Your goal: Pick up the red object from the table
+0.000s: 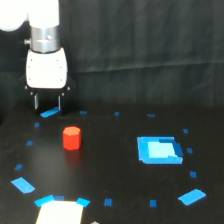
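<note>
The red object point(72, 138) is a small red-orange stubby cylinder with faceted sides, standing upright on the black table point(110, 165) toward the exterior view's left. My gripper point(48, 102) hangs under its white housing, above and behind the red object and a little to its left. Its two dark fingers point(36, 101) point down with a gap between them, and nothing sits in that gap. The gripper does not touch the red object.
A large bright blue rectangle point(159, 149) lies on the exterior view's right. Small blue tape marks point(22, 185) dot the table. A pale patch point(60, 212) sits at the front edge. A dark curtain point(150, 50) forms the backdrop.
</note>
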You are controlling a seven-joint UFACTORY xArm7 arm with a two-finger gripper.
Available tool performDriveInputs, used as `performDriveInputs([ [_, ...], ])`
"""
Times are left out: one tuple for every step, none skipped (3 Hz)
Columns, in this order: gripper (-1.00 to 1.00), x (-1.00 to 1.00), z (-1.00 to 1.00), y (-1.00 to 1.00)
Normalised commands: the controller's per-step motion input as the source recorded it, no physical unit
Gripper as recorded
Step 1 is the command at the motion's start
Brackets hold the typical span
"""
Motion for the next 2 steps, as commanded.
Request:
performDriveInputs([
  [1.0, 0.42, -0.2, -1.0],
  [0.48, 0.62, -0.91, -1.0],
])
